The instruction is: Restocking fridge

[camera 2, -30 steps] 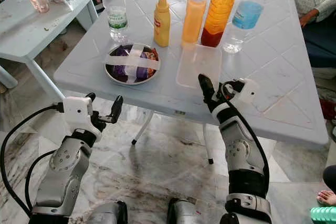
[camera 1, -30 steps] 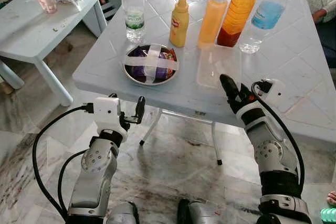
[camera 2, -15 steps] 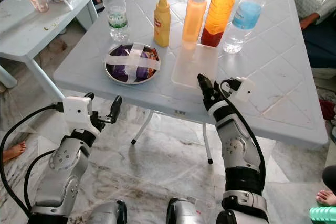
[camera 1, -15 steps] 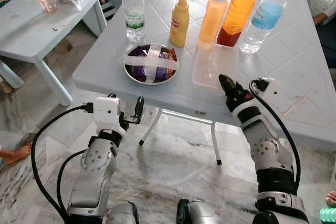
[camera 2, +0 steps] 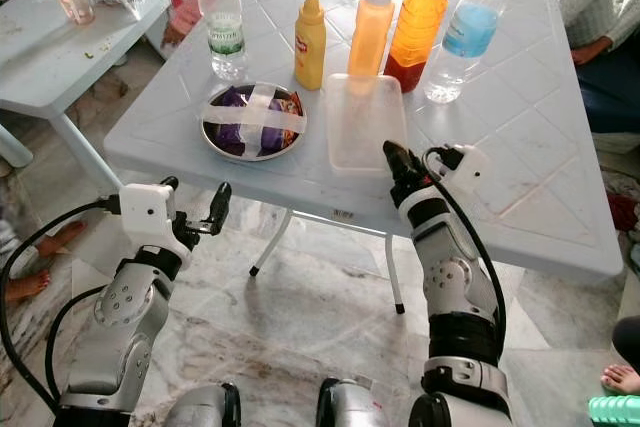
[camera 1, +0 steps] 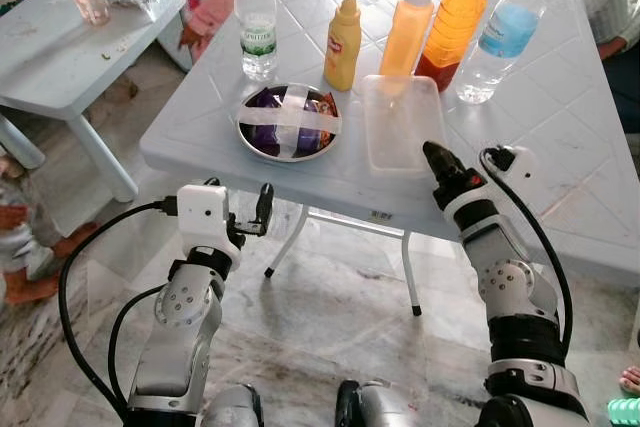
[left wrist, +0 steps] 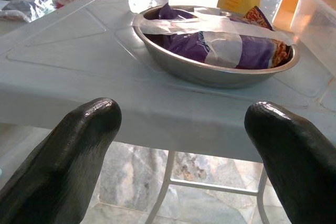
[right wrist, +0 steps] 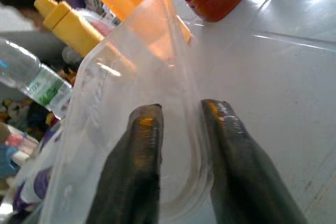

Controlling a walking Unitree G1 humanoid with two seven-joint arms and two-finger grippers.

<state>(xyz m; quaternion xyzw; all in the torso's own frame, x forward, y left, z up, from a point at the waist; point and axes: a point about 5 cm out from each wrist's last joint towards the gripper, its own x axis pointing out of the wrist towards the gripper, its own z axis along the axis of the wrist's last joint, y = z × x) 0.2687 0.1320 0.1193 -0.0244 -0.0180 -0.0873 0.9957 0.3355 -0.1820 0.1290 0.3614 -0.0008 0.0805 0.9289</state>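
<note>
Right claw (right wrist: pixel 178 156) is pinching the near rim of the clear plastic container (camera 1: pixel 400 119), centre frame on the surface (camera 1: pixel 560 137). Left claw (left wrist: pixel 184 145) is hanging spread, low left. Risk: thin rim slipping, container swinging into the orange sauce bottle (camera 1: pixel 407 32).

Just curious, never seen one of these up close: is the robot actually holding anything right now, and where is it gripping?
Yes: the right gripper pinches the near rim of the clear plastic container.
</note>
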